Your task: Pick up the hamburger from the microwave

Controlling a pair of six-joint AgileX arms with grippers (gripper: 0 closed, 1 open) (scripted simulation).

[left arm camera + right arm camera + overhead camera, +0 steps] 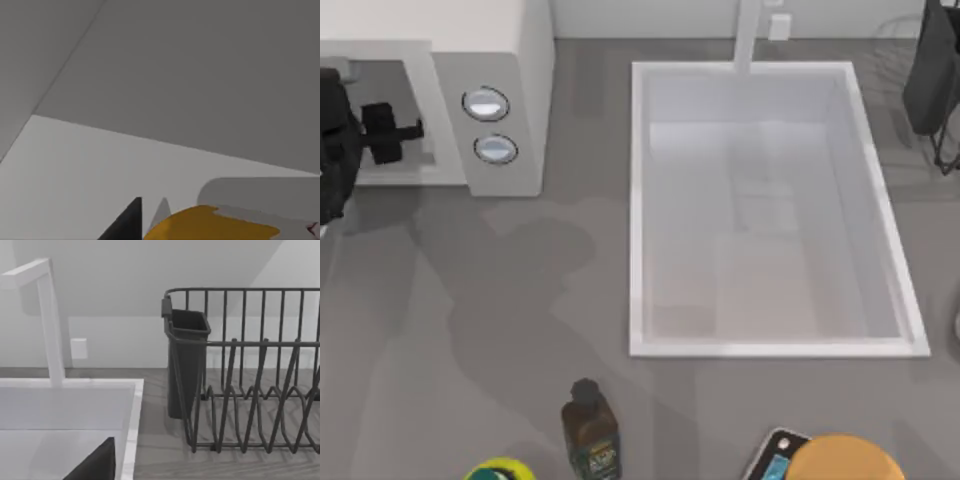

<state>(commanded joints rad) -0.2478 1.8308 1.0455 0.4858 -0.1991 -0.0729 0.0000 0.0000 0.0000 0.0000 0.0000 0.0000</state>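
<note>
Microwave (500, 60): white box at the top view's far left, grey cavity open toward the surface, two round silver-blue knobs (486, 104) stacked on its side panel.
Left tool (405, 130): reaching into the microwave cavity from the left edge of the top view; whether its fingers are open or closed, I cannot tell.
Hamburger (210, 222): seen in the left wrist view as an orange-yellow layer under a pale grey bun, lying on the light cavity floor just beside a dark fingertip (125, 225) of the left tool.
Right arm (932, 70): not visible in the top view; finger state cannot be told.
Sink (640, 200): white rectangular basin in the middle, with a white faucet (47, 315) at its far rim.
Dish rack (250, 370): dark wire rack with a dark cutlery cup (186, 360), right of the sink.
Surface (470, 320): grey; a dark brown bottle (590, 430), a yellow-green round object (500, 470) and a large orange-tan disc (845, 460) sit along the near edge.
</note>
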